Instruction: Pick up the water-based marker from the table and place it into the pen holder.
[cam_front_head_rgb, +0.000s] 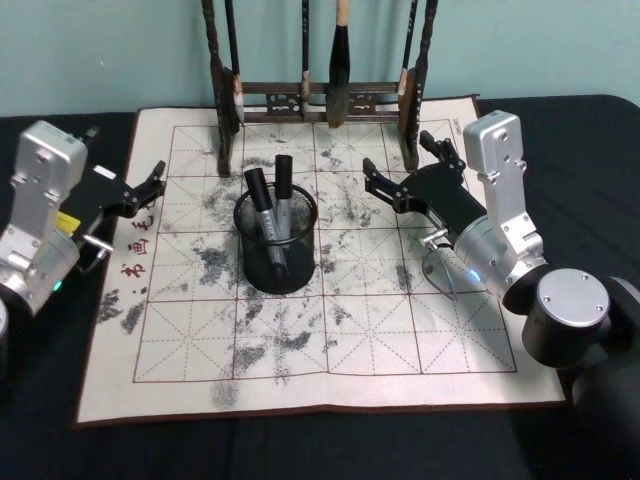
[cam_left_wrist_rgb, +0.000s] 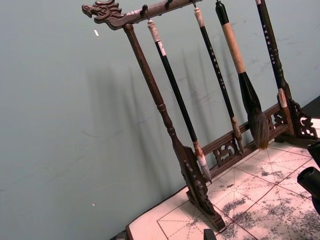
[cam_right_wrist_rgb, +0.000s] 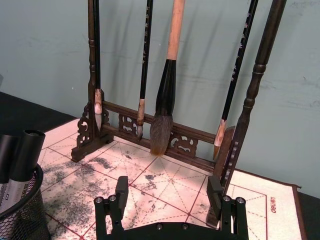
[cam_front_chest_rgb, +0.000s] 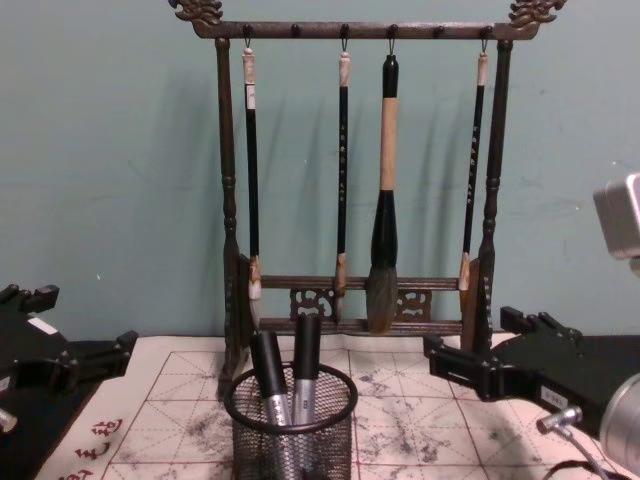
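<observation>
- Across the dark flat counter (cam_front_head_rgb: 40, 440) lies a cream calligraphy mat with red grid lines and grey ink stains (cam_front_head_rgb: 400, 340); no marker lies loose on it.
- Behind the mat stands a tall dark carved wooden brush rack (cam_front_chest_rgb: 225, 200), hung with brushes.
- Right gripper (cam_front_head_rgb: 382, 186) hovers over the mat, right of the holder, jaws spread and holding nothing.
- Left gripper (cam_front_head_rgb: 150, 185) hangs at the mat's left edge, jaws parted, also bare.
- Small round black wire-mesh pen holder (cam_front_head_rgb: 275, 245) sits mid-mat with two black-capped grey water-based markers (cam_front_head_rgb: 268, 205) upright inside.
- Placement looks done; the next move probably calls only for drawing both arms clear without knocking the holder.
</observation>
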